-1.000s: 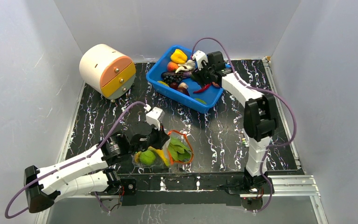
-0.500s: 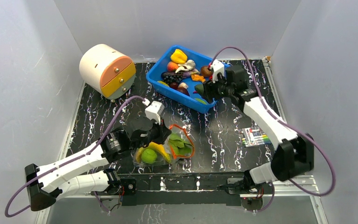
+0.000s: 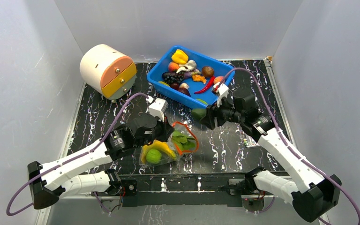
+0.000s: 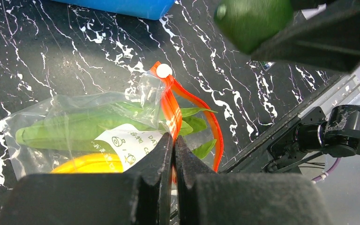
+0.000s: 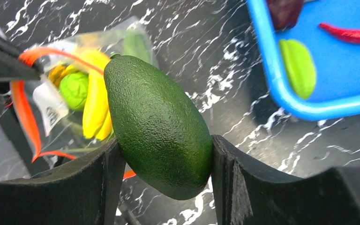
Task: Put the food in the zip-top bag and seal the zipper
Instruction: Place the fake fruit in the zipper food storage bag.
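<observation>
Right tool (image 3: 206,115) grips a dark green avocado (image 3: 198,114) in the overhead view. It holds the fruit over the tabletop (image 3: 225,140), between the blue bin (image 3: 163,71) and the zip-top bag (image 3: 166,152). Left tool (image 3: 165,132) is at the bag's mouth, by the orange-red zipper (image 3: 191,143), which curves in an open loop. Inside the bag lie a banana (image 3: 158,147), a lime (image 3: 153,156) and green leaves (image 3: 180,139). More toy food sits in the bin, among it a red chili (image 3: 205,86) and a yellow pepper (image 3: 179,56). A round drawer unit (image 3: 107,70) stands at the far left.

From the left wrist, the fingers (image 4: 154,159) are clenched on the zipper's near strip, beside the bag's white label (image 4: 131,145). A white slider (image 4: 163,71) sits at the strip's far end. The avocado hangs at upper right, apart from the bag.

From the right wrist, both fingers press the avocado's sides, and its long axis is tilted. Beyond it the bag's mouth gapes, and a green piece (image 5: 298,68) lies in the bin.
</observation>
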You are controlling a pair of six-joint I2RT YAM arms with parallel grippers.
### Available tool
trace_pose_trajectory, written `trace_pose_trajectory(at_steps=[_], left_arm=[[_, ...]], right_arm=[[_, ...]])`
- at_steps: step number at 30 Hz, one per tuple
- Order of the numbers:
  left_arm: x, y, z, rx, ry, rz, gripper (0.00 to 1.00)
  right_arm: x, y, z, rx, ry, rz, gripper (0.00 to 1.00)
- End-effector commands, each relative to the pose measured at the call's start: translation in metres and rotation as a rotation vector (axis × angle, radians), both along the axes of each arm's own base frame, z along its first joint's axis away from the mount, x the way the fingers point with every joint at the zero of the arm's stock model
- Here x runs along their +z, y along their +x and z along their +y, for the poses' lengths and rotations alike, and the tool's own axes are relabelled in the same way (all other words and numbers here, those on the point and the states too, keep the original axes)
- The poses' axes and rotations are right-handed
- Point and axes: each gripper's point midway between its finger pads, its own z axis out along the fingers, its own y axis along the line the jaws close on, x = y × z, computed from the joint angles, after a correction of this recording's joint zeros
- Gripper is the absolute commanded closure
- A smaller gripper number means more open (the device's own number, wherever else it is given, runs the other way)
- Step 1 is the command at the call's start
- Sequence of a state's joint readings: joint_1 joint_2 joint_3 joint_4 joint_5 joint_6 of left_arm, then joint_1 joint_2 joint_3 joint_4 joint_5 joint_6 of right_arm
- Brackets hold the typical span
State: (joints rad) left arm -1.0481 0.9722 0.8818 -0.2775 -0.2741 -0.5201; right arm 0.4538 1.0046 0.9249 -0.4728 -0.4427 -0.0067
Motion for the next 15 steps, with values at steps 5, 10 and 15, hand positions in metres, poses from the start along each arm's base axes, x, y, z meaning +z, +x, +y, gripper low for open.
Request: trace_pose_trajectory(at_steps=[5,10,15], left_arm=[[0.033,0.007,-0.005,0.021,-0.085,-0.045,1.0],[0.034,0.004,-0.012,-0.001,-0.113,-0.029,1.0],[0.038,0.001,-0.013,-0.002,-0.146,-0.022,1.0]], right_arm=[[-0.002,-0.046,0.027,0.057,0.107,0.103,0.67],[-0.015,-0.063,0.052,0.088,0.135,0.176,0.68],[-0.025,-0.075,0.076,0.12,0.105,0.199,0.68]])
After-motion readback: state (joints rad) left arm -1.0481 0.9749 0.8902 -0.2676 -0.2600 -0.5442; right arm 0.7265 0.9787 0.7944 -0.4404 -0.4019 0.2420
